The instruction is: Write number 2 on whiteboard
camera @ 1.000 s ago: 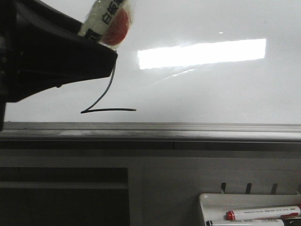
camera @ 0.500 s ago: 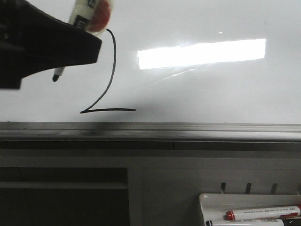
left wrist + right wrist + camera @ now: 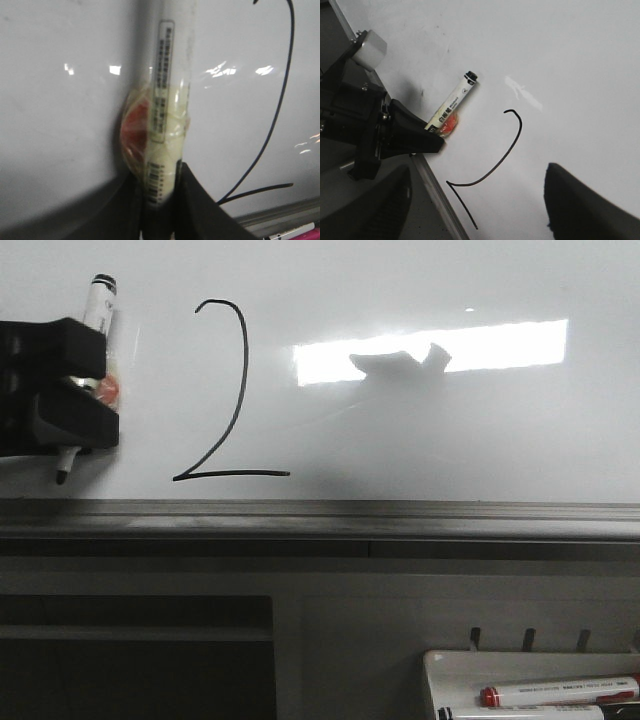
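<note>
The number 2 (image 3: 244,365) stands whole in thin black line on the whiteboard (image 3: 450,440), just above the grey bottom rail (image 3: 400,510). My left gripper (image 3: 70,400) is at the far left, left of the digit, shut on a white marker (image 3: 100,302) with a red taped patch. The marker's black tip (image 3: 62,477) points down, close to the board. In the left wrist view the marker (image 3: 167,95) stands between the fingers of the left gripper (image 3: 160,187), with the 2 (image 3: 272,124) beside it. My right gripper (image 3: 477,172) is open and empty, facing the 2 (image 3: 512,150).
A small white tray (image 3: 450,665) at the lower right holds a red-capped marker (image 3: 560,692) and another marker. A bright rectangular reflection (image 3: 500,345) lies on the board, with a dark shape in it. A dark shelf opening is below the rail at left.
My left gripper has moved left and down with the marker, away from the digit. The hooked top of the 2, hidden before, now shows.
</note>
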Available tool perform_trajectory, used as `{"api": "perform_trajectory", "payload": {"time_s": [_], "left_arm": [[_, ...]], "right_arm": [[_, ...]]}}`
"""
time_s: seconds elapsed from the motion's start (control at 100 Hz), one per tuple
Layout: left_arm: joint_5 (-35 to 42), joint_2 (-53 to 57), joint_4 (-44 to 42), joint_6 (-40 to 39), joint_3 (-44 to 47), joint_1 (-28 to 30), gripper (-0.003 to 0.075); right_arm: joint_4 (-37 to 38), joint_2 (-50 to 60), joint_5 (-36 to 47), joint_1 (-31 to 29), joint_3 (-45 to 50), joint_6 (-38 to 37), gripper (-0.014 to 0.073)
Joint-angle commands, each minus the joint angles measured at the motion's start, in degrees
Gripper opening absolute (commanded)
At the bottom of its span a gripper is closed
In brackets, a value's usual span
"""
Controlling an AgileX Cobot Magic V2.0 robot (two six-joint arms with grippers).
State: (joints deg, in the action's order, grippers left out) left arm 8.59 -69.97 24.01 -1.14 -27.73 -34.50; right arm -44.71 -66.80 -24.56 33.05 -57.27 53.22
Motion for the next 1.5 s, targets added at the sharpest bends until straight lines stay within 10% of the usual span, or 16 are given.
{"api": "perform_trajectory", "payload": {"time_s": [0.0, 0.22, 0.44, 0.55, 1.12, 1.36, 1.49], "left_arm": [[2.39, -0.89, 1.8, -0.59, -2.47, 0.72, -0.002], [2.39, -1.13, 3.21, -0.59, -2.72, 0.72, 0.0003], [2.77, -1.13, 3.21, -0.59, -2.72, 0.72, 0.0398], [2.77, -1.13, 3.21, -0.59, -2.72, 0.72, 0.0477], [-4.25, 14.11, 2.99, -0.59, -2.6, 0.72, 0.0436], [-4.4, 25.86, -2.43, -0.09, -2.6, 0.72, 0.0008], [-4.52, 33.53, -6.6, 1.14, -2.28, 0.72, -0.002]], "right_arm": [[-1.54, 1.7, 2.06, -0.28, -1.94, -0.08, 0.0482], [-1.85, 1.7, 0.89, -0.28, -1.94, -0.08, 0.0482], [-2.58, 1.7, 0.22, -0.28, -1.94, -0.19, 0.0482], [-2.72, 1.7, 0.22, -0.28, -1.94, -0.19, 0.0482], [-2.72, 2.36, -0.83, -0.28, -1.74, -0.44, 0.0469], [-2.72, 6.48, 1.07, -1.12, 2.5, -1.74, -0.0074], [-2.9, 12.57, 5.84, -1.12, 8.38, -1.74, -0.0059]]}}
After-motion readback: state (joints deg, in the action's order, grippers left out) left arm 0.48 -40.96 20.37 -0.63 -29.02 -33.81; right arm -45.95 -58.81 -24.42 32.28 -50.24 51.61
